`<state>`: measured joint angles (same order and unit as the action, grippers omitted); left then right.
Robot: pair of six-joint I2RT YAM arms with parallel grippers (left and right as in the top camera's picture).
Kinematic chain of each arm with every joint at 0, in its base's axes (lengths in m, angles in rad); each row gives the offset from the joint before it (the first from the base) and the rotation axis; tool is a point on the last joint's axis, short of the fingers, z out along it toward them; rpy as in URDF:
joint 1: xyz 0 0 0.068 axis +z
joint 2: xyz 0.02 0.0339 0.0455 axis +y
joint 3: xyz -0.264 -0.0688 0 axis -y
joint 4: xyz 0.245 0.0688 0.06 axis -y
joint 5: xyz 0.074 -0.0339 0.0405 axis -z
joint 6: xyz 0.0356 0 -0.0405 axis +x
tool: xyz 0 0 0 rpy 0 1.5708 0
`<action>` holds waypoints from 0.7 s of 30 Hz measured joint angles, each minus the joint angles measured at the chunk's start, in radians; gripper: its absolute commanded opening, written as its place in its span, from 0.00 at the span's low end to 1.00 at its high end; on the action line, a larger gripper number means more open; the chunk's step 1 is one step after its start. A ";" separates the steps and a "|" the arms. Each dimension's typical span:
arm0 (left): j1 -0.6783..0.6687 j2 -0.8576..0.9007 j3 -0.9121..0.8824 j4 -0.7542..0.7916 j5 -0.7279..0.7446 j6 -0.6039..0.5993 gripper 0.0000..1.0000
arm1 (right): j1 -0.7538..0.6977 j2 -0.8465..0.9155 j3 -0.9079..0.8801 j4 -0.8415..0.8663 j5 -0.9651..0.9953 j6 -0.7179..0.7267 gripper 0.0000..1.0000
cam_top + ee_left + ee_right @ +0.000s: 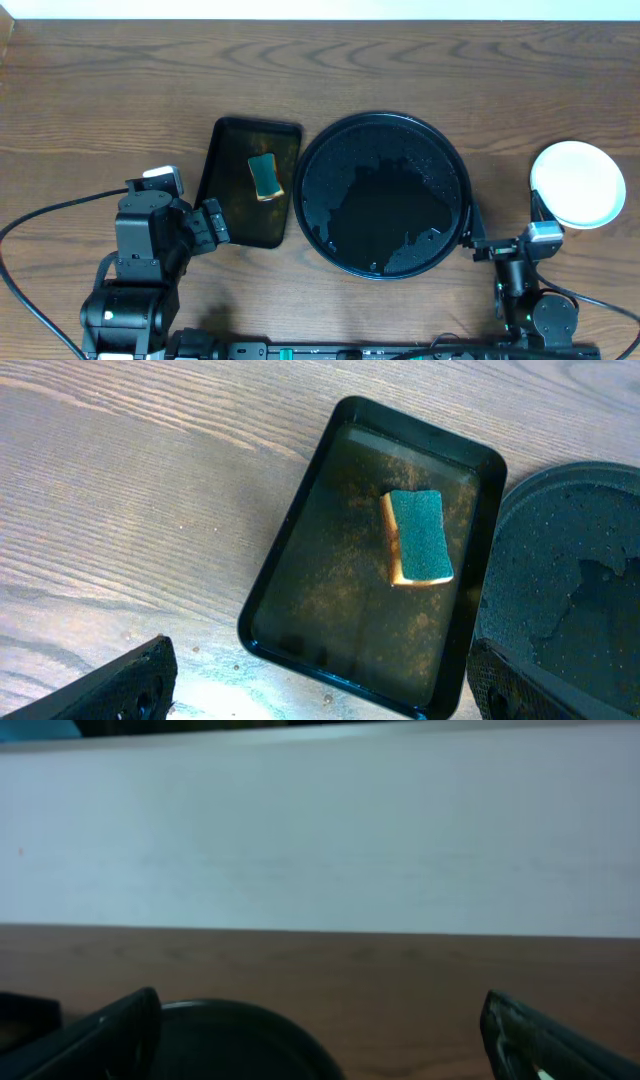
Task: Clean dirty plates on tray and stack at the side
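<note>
Left gripper [320, 685] is spread wide with nothing in it, its matte black fingers hanging over the near end of the shiny rectangular tray [290, 560], where a teal-topped yellow sponge [420, 538] lies flat. Right gripper [320, 1035] is wide and empty too. Between the arms, the round tray [385, 200] is glossy black and beaded with water. The plates [578, 183] sit right of it on the wood-grain table [100, 100], looking like one smooth white disc from above.
</note>
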<state>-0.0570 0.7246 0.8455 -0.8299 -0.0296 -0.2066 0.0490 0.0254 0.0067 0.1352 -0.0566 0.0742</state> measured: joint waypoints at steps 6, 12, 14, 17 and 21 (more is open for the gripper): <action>0.000 0.000 0.000 0.000 0.000 0.000 0.93 | 0.000 -0.011 0.000 -0.201 0.000 -0.012 0.99; 0.000 0.000 0.000 0.000 0.000 0.000 0.93 | 0.000 -0.013 0.000 -0.201 0.001 -0.012 0.99; 0.000 0.000 0.000 0.000 0.000 0.000 0.93 | 0.000 -0.013 0.000 -0.201 0.000 -0.012 0.99; 0.000 0.000 0.000 0.000 0.000 0.000 0.93 | 0.000 -0.013 0.000 -0.201 0.000 -0.012 0.99; 0.000 0.000 0.000 0.000 0.000 0.000 0.93 | 0.000 -0.013 0.000 -0.202 0.000 -0.012 0.99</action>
<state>-0.0570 0.7246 0.8455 -0.8295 -0.0296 -0.2066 0.0486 0.0120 0.0063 -0.0666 -0.0563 0.0620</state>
